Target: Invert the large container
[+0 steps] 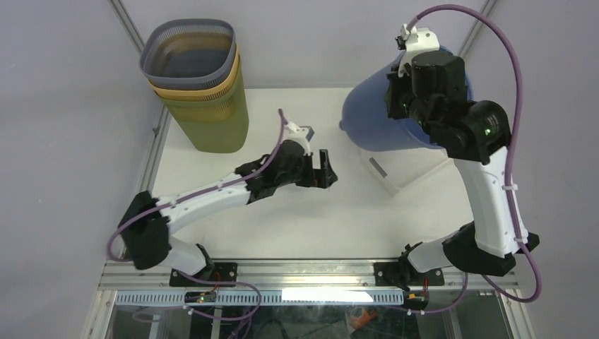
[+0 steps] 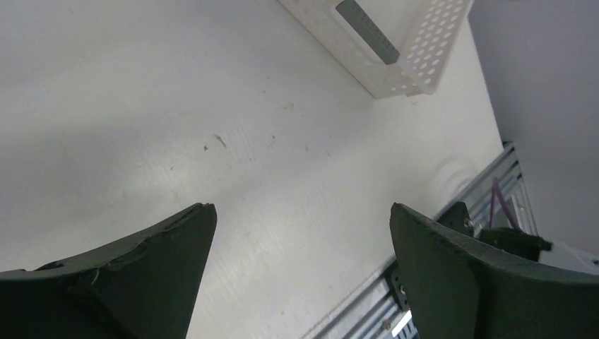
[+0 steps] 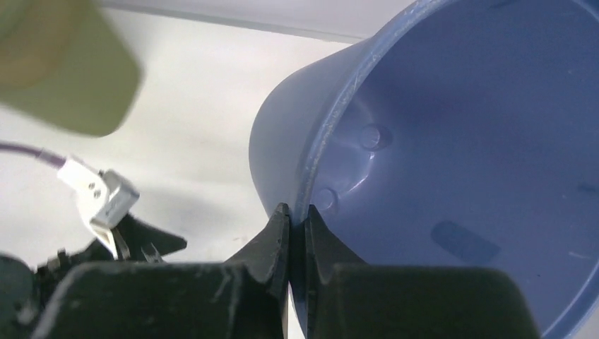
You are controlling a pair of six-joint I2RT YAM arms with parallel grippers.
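Right wrist cam: right gripper pinches the rim of the blue bucket. Looks light, stiff, slick, so rim's the spot; left gripper spread, empty.

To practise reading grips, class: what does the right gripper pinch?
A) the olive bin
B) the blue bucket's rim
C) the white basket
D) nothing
B: in the right wrist view the right gripper is shut on the blue bucket at its rim.

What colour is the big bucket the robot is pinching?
The big bucket is blue, inside and out; the right wrist view shows it best.
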